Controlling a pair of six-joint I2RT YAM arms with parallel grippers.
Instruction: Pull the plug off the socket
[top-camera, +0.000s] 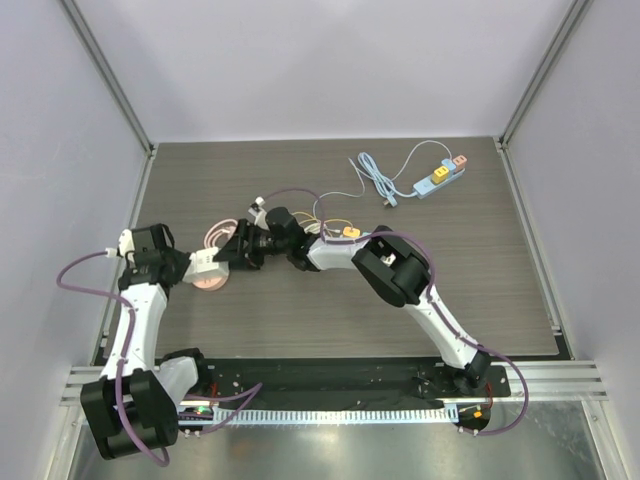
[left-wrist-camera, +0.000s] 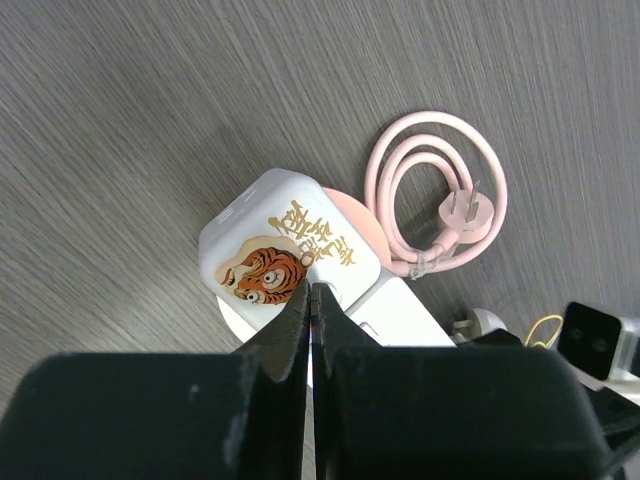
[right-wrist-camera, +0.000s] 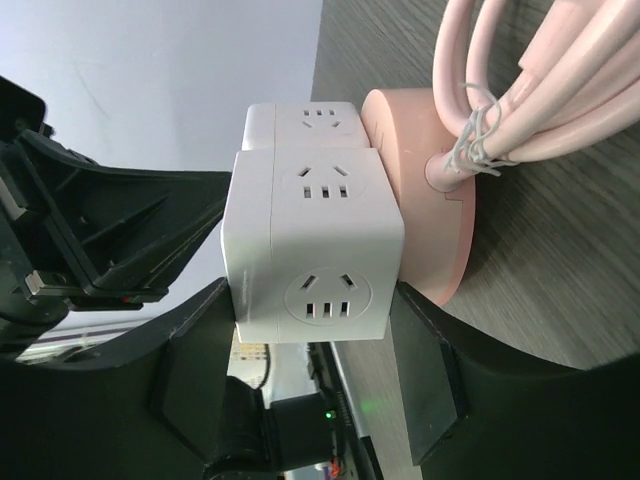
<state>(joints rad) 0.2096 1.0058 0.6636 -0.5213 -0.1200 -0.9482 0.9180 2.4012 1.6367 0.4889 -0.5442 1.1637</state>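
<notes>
On table (top-camera: 480, 280): right hand (right-wrist-camera: 312, 330) clamps white cube (right-wrist-camera: 310, 230); left hand (left-wrist-camera: 311, 296) pinched shut over tiger cube (left-wrist-camera: 270, 240); their joint hidden.

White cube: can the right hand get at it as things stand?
Looks like yes: the right hand seems to have a finger against each side of the white cube, with nothing between. The shut left hand is close by but not in the way.

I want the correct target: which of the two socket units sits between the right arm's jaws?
The white cube socket on the pink base, on the left of the table; the blue power strip lies apart at the far right, untouched.
</notes>
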